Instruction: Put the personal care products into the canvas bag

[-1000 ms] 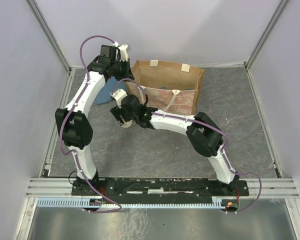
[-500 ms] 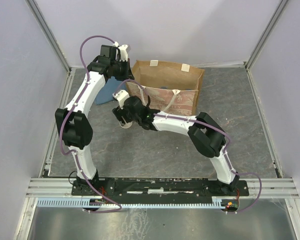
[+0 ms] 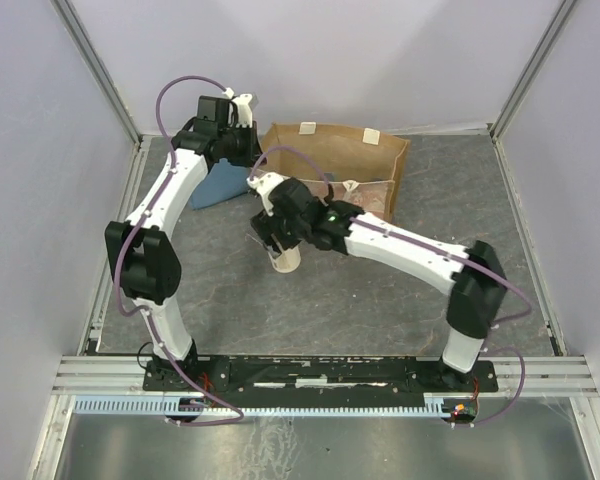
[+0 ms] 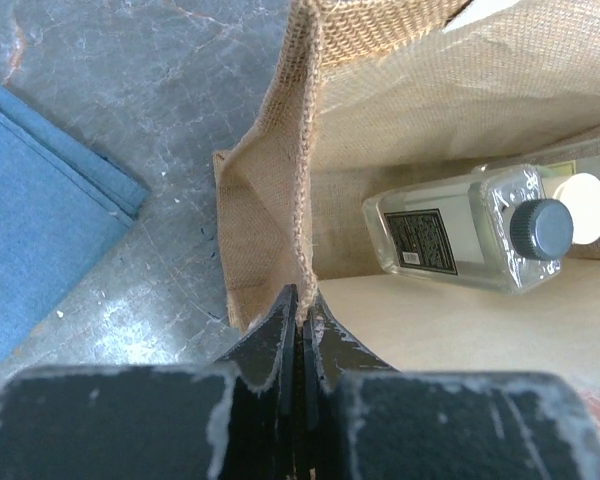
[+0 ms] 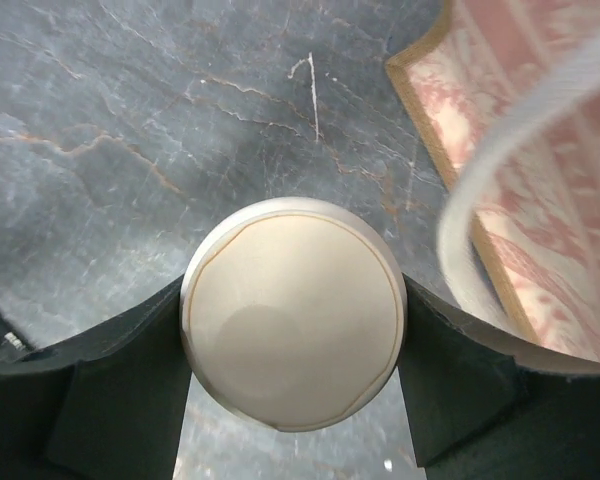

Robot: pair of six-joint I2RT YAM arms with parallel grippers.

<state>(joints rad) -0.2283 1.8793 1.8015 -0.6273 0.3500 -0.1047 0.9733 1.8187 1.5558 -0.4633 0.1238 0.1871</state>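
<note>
The canvas bag [image 3: 332, 150] stands open at the back of the table. My left gripper [image 3: 250, 152] is shut on the bag's left rim [image 4: 302, 200]. In the left wrist view a clear dark-capped bottle [image 4: 450, 232] lies inside the bag, with a pale round-topped jar [image 4: 588, 205] behind its cap. My right gripper [image 3: 280, 245] is shut on the beige bottle [image 3: 285, 260] in front of the bag's left end. In the right wrist view its cream cap [image 5: 292, 312] sits between the fingers [image 5: 110, 370]. The second clear bottle is hidden.
A folded blue cloth [image 3: 215, 185] lies left of the bag, also in the left wrist view [image 4: 30, 230]. The bag's reddish printed side [image 5: 550, 130] and a cream rope handle [image 5: 500, 190] are close to the right of my right gripper. Pale lavender walls enclose the table.
My right gripper has moved right and toward the near side with the beige bottle, and its elbow has swung far right. The left gripper stays shut on the bag rim.
</note>
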